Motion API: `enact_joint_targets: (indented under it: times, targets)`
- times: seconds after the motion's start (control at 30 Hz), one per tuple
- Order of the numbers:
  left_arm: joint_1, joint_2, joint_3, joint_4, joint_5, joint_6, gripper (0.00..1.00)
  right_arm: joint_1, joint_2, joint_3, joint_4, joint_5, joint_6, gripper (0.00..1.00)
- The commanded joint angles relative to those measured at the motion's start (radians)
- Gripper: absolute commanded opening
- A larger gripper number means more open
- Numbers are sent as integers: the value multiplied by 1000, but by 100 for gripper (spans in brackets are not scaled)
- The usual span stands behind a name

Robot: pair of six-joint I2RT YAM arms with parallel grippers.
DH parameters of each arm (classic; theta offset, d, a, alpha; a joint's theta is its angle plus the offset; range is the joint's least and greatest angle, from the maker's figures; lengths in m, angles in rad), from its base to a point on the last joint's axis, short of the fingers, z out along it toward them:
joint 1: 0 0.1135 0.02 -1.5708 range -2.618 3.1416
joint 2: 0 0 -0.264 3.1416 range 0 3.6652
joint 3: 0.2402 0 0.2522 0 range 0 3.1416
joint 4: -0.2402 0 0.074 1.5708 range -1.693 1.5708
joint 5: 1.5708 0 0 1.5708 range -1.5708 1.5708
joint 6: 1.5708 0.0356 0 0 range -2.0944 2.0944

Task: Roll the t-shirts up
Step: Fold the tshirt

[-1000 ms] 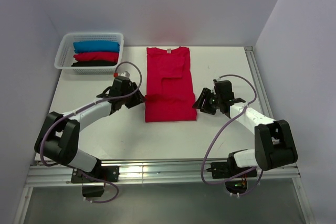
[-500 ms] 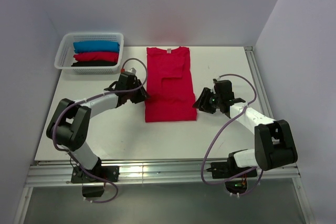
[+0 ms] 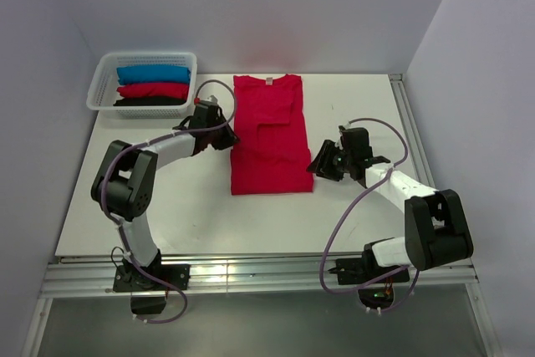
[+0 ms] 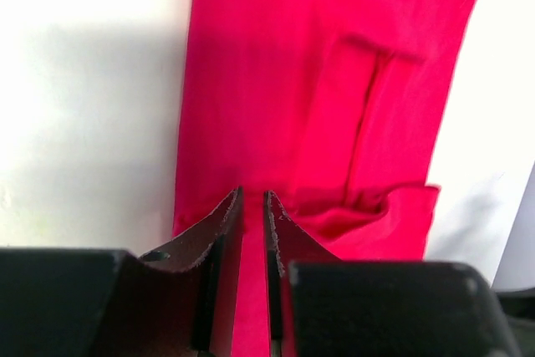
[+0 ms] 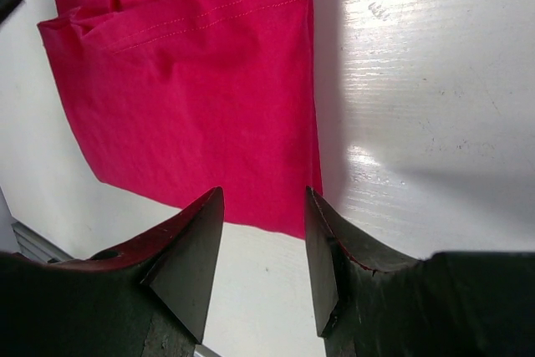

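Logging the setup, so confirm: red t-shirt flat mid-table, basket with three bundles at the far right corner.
Not right: the top view shows the basket at the far left corner, not the right. The red t-shirt flat mid-table and three bundles stand.

White table (image 3: 192, 206) bears a flat red t-shirt (image 3: 267, 135) and a basket (image 3: 94, 94).

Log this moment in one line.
shirt: lying flat | left claw: nearly closed at its edge, hold unclear | right claw: open at opposite edge
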Motion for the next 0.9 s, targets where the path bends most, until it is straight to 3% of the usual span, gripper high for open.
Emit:
enact_joint_targets:
  times: [0.0,0.27,0.47,0.7,0.87]
  targets:
    - [6,-17,76,-22,-65,-11,20,-2,1,11,32,-14,-18,50]
    - [5,-175,-2,-108,-117,64,38,0,-23,-5,11,2,-35,59]
    - [-6,-364,-245,-90,-61,37,53,0,-60,-61,14,-14,-32,57]
    - [-112,-431,-451,61,-62,-13,54,4,-39,-135,109,-57,-15,48]
    - [-181,-384,-442,102,-80,-26,49,13,9,-138,123,-69,-3,43]
